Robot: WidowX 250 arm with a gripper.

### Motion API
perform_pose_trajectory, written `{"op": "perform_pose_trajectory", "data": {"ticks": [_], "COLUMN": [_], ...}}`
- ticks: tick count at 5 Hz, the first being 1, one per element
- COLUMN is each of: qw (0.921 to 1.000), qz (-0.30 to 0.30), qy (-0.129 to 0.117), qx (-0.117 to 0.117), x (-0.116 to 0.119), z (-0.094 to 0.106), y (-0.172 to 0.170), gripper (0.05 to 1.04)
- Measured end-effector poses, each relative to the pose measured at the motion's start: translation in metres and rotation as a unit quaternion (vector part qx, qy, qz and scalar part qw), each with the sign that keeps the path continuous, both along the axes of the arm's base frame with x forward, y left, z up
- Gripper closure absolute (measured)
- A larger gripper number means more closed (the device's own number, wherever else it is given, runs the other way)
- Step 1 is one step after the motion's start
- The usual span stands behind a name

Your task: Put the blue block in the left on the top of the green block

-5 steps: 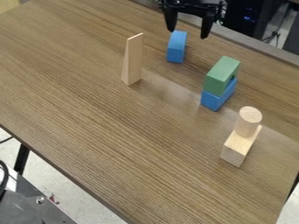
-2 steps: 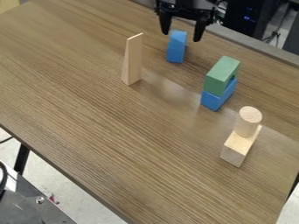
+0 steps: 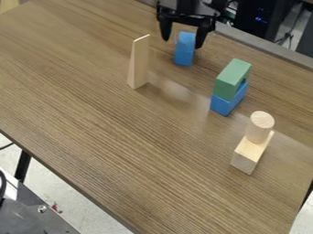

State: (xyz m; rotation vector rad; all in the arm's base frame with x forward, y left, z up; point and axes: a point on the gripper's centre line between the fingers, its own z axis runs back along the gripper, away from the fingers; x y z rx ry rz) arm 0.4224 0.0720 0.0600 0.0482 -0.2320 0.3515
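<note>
At the top of the camera view the black gripper [image 3: 183, 43] hangs open, with one finger to each side of the upper part of the left blue block [image 3: 185, 49]. Whether the fingers touch it I cannot tell. That blue block stands on the table near its far edge. To its right and nearer the camera, the green block [image 3: 230, 79] rests on top of another blue block [image 3: 225, 103].
A tall wooden wedge [image 3: 138, 63] stands left of the left blue block. A wooden cylinder [image 3: 260, 126] sits on a wooden block [image 3: 247, 155] at the lower right of the brown table [image 3: 122, 151].
My gripper has moved left and somewhat down, from the right side of the left blue block to a place around its top. The blocks have kept their places.
</note>
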Motion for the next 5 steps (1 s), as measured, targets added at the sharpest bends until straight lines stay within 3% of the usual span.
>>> {"op": "perform_pose_trajectory", "data": {"ticks": [1, 2, 3, 5], "qw": [0.9999, 0.9997, 0.9994, 0.9992], "qz": [0.004, 0.017, 0.03, 0.035], "qy": [0.011, 0.017, 0.011, 0.011], "qx": [0.001, -0.01, -0.014, -0.018], "x": [0.0, -0.001, 0.0, -0.013], "z": [-0.01, -0.02, -0.021, -0.014], "y": [0.003, 0.004, 0.006, 0.002], "gripper": [0.118, 0.413, 0.52, 0.52]}}
